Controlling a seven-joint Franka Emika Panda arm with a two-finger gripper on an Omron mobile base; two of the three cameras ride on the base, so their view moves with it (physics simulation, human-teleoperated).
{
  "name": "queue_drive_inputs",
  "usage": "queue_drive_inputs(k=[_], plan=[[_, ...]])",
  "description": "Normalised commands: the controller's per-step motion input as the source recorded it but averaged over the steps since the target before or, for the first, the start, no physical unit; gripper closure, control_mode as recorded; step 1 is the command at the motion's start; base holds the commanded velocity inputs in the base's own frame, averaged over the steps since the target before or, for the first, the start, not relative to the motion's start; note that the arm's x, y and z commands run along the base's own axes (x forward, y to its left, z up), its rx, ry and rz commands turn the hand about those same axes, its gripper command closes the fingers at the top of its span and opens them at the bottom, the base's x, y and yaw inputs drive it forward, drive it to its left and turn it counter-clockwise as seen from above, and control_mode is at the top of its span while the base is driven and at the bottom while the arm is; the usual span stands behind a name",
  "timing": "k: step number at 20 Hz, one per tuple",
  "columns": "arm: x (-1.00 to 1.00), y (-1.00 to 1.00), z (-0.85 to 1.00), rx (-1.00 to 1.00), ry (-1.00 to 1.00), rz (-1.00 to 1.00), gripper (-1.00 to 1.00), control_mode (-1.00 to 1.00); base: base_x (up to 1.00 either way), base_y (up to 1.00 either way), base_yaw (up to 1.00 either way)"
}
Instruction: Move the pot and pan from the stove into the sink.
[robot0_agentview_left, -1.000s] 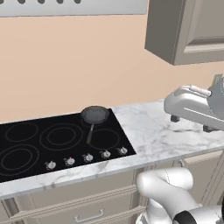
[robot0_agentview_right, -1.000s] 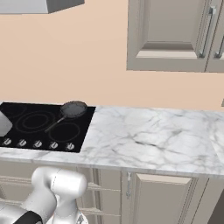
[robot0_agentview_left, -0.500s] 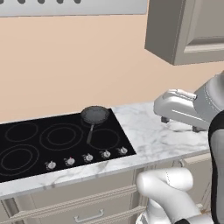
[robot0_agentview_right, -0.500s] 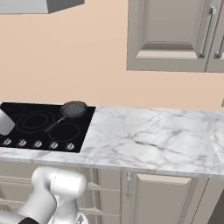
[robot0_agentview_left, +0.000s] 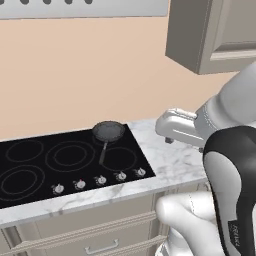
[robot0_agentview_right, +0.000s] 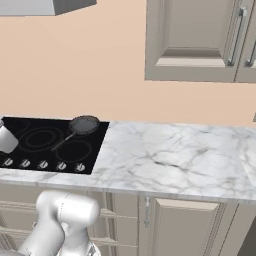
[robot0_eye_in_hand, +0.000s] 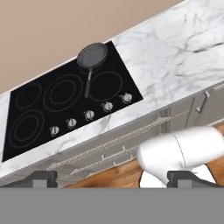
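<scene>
The pan (robot0_agentview_left: 108, 131) is small, round and dark grey, and it sits on the back right corner of the black stove (robot0_agentview_left: 30, 172), with its long handle pointing toward the knobs. It also shows in the right base view as the pan (robot0_agentview_right: 84, 125) and in the hand view as the pan (robot0_eye_in_hand: 92, 55). My gripper (robot0_eye_in_hand: 113, 178) hovers high above the front of the counter, looking down on the stove (robot0_eye_in_hand: 39, 113). It is open with nothing between its fingertips (robot0_eye_in_hand: 43, 177). The pot and the sink are out of view.
White marble counter (robot0_agentview_right: 170, 157) stretches right of the stove. Wall cabinets (robot0_agentview_right: 200, 40) hang above it and drawers (robot0_agentview_left: 100, 235) run below. A range hood (robot0_agentview_left: 85, 7) sits over the stove. My arm's white links (robot0_agentview_left: 177, 127) reach over the counter's right part.
The arm has swung left in the left base view, and its dark elbow now fills the lower right foreground. The pan and stove have not moved.
</scene>
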Motion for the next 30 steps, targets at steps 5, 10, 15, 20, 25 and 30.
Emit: queue_drive_inputs(k=[5,10,15,20,25,30], plan=[[0.41,0.2,-0.25,0.0,0.0,0.0,-1.0,-1.0,0.0,0.0,0.0],[0.54,0.2,-0.32,0.0,0.0,0.01,-1.0,-1.0,0.0,0.0,0.0],[0.51,0.07,-0.3,0.0,0.0,0.03,-1.0,-1.0,0.0,0.0,0.0],[0.51,0.05,-0.35,0.0,0.02,0.03,-1.0,-1.0,0.0,0.0,0.0],[0.53,0.16,-0.38,0.0,0.03,0.03,-1.0,-1.0,0.0,0.0,0.0],[0.51,0.19,-0.39,-0.01,0.03,0.02,-1.0,-1.0,0.0,0.0,0.0]])
